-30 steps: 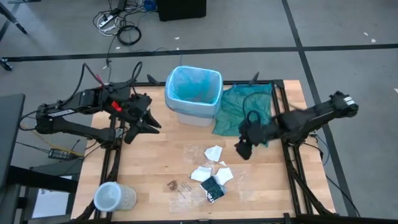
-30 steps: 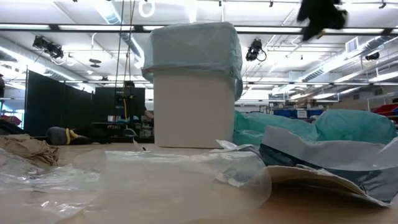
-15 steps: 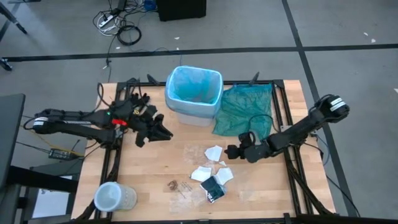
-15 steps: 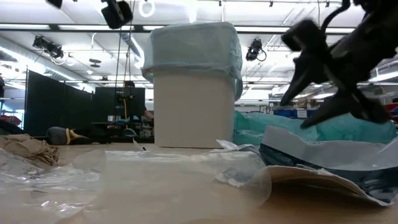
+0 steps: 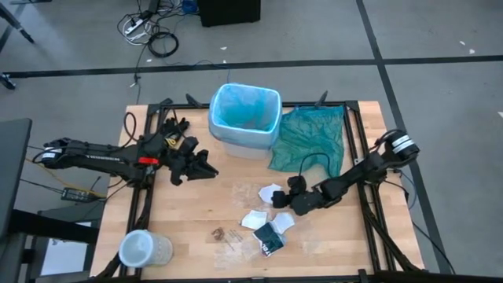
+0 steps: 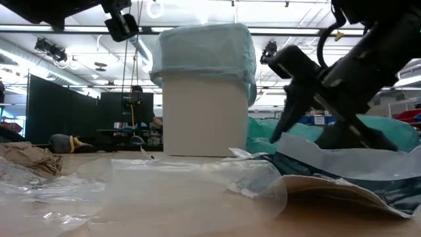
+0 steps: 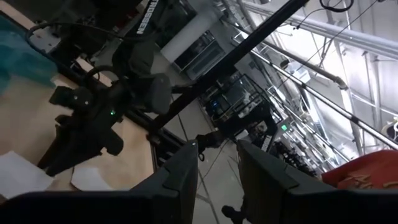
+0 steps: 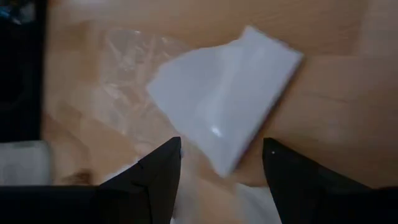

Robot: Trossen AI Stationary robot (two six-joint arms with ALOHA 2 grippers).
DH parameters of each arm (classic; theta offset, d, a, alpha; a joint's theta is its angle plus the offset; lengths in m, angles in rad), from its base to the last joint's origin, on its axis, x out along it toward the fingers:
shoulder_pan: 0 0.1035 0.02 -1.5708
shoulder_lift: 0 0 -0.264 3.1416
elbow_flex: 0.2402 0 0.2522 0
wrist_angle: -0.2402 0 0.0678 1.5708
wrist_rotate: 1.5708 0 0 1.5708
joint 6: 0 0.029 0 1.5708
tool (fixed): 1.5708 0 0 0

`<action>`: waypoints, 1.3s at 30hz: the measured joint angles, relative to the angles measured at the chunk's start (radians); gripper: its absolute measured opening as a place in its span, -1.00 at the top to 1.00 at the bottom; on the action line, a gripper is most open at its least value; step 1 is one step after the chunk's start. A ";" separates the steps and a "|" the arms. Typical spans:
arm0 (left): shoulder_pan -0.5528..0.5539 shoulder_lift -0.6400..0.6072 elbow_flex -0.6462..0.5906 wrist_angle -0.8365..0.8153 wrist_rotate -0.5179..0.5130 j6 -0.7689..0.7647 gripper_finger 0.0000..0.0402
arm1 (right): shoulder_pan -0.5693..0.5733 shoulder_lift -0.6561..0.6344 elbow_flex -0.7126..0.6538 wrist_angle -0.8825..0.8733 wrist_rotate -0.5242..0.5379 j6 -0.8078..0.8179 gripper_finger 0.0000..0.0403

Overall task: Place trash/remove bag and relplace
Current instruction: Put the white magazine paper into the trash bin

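A white bin [image 5: 244,119] lined with the light blue bag [image 5: 245,110] stands at the table's far middle; the low view shows the bag's rim folded over the bin's top [image 6: 205,49]. Trash lies on the wood near the table's middle: white paper pieces [image 5: 269,192], a dark wrapper [image 5: 267,238], brown bits [image 5: 218,233] and clear plastic. My right gripper [image 5: 279,201] is open and low over one white paper piece [image 8: 224,106], which lies just ahead of its two fingers. My left gripper [image 5: 208,167] is open in the air, left of the trash, holding nothing.
A crumpled teal-green bag [image 5: 310,137] lies right of the bin. A clear round container [image 5: 141,250] stands at the near left corner. Bare wood [image 5: 189,212] lies between the left gripper and the trash.
My right gripper has come down and toward the table's left, from beside the teal-green bag to just over the white paper, rolling its wrist on the way. My left gripper has sunk and reached a little toward the table's middle. Both stay open.
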State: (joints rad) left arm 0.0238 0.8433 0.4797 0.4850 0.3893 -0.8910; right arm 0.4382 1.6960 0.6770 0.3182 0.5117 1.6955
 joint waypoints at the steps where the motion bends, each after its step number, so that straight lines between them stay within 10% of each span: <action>1: 0.000 0.000 0.000 0.005 0.000 0.000 0.40 | 0.000 0.012 0.001 0.014 0.000 0.004 -0.05; 8: 0.000 0.000 0.000 0.021 0.000 0.020 0.40 | -0.025 0.036 0.004 0.023 -0.012 0.016 0.02; 16: 0.000 0.000 0.000 0.019 0.000 0.052 0.40 | -0.058 0.037 0.005 -0.015 -0.047 0.048 0.93; 39: 0.000 0.000 0.000 0.019 0.008 0.069 0.40 | -0.075 -0.066 0.295 -0.096 -0.093 -0.321 1.00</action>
State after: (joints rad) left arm 0.0238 0.8436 0.4801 0.5037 0.3969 -0.8223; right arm 0.3627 1.6301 0.9722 0.2226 0.4192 1.3748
